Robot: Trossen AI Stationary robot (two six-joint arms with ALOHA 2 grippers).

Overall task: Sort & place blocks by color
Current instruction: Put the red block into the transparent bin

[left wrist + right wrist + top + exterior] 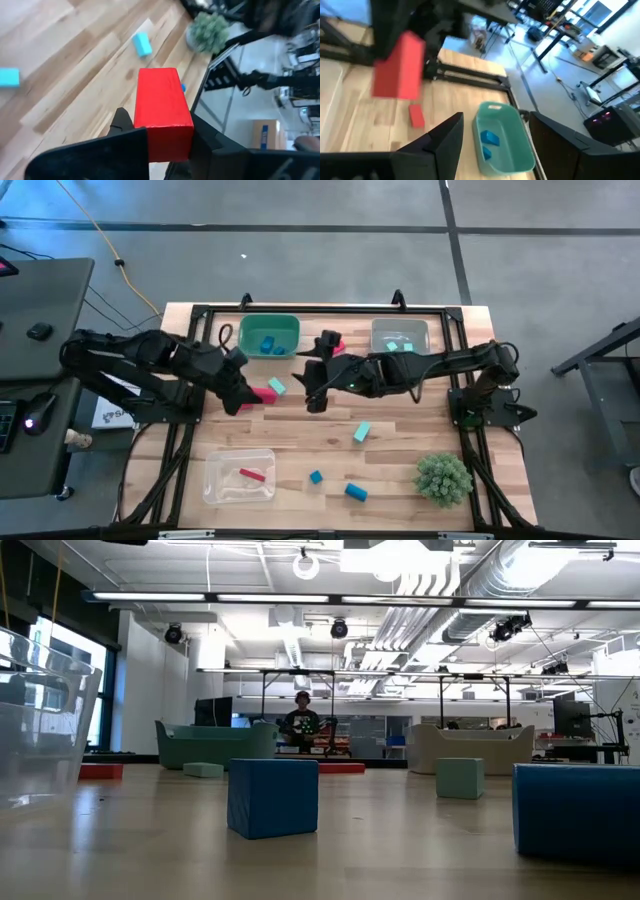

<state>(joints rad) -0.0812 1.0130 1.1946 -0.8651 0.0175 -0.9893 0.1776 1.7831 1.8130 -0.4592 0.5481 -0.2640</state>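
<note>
red block (162, 115) — in left claw (167, 137)

Red block (162, 115), blue blocks (355, 492), teal blocks (362, 432), green bin (268, 336), clear bins (240, 477), light wood table (300, 445).

The high view looks straight down on the whole wooden table (330, 460) and both arms. The low view sits at tabletop height, very close behind a blue block (272, 798), facing level into the room. The left wrist view looks along the tabletop toward the green plant ball (207, 31). The right wrist view faces the green bin (502, 140), probably the one near the table's far edge from overhead.
</note>
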